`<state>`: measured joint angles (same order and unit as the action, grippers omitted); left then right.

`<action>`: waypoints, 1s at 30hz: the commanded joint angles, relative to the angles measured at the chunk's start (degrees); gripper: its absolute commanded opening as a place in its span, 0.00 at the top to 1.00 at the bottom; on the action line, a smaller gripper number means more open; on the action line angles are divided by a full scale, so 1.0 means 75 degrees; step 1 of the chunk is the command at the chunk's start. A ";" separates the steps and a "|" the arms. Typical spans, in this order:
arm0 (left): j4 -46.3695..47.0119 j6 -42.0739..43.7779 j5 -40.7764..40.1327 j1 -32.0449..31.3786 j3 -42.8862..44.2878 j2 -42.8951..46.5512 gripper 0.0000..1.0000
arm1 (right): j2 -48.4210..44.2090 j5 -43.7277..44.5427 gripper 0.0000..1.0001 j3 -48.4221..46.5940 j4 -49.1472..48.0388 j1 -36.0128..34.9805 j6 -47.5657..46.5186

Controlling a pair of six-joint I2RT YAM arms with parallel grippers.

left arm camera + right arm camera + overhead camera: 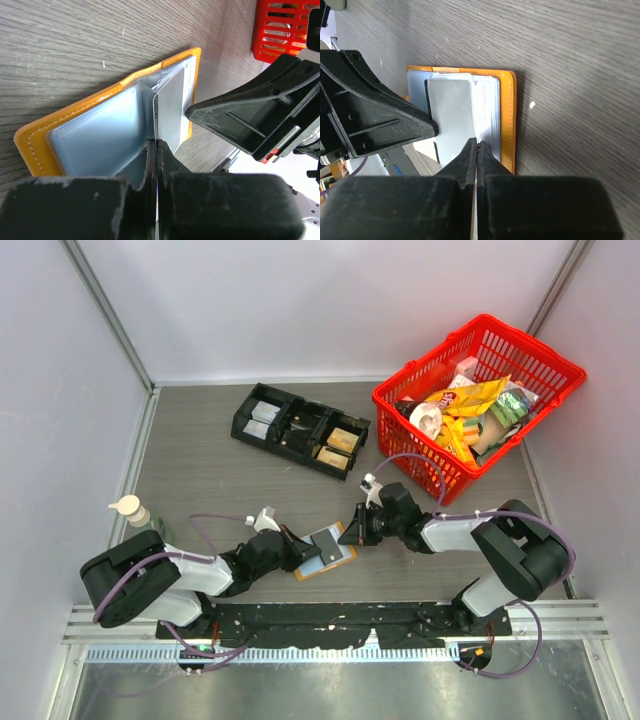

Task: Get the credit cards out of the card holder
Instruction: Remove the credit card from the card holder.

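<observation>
While both arms are lying low near the 6 o'clock edge of the tabletop point(200, 490) in the top view, the card holder point(325, 562) is lying open between them, its long axis running roughly 2 to 8 o'clock. The left tool point(298, 548) is sitting at its 9 o'clock end and the right tool point(355, 530) at its 2 o'clock corner, neither nearer than the other.

From the left wrist, the left tool point(156, 150) is pressing its fingers together on a thin inner leaf at the card holder's point(95, 135) fold, while the right tool point(192, 110) is touching the pale card point(170, 110) from 3 o'clock.

From the right wrist, the right tool point(477, 147) is pinching what looks like the pale card's point(450, 110) 5 o'clock corner, though I cannot tell card from sleeve. That card's long axis is running 12 to 6 o'clock, straight toward this tool, so a pull toward 6 is looking likely, with the left tool point(434, 127) bracing at 9 o'clock
</observation>
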<state>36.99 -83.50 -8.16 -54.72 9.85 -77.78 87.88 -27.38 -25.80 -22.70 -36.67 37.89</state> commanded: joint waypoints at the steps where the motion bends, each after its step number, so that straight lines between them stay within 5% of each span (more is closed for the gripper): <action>1: -0.0057 0.0247 0.0069 0.0042 0.0175 -0.0246 1.00 | -0.0161 0.0416 0.96 0.0101 0.1187 0.0002 -0.0376; 23: -0.0175 0.0458 0.0081 0.0042 0.0316 -0.0212 1.00 | 0.0423 -0.0147 0.90 -0.0510 0.0179 -0.0033 -0.0341; 30: -0.0035 0.0318 -0.0060 0.0054 0.0223 -0.0130 0.88 | 0.0588 0.0111 0.93 0.0146 0.0354 -0.0033 -0.0317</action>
<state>36.34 -81.65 -7.44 -54.61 11.57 -79.22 90.41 -29.19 -27.99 -23.55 -36.62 36.86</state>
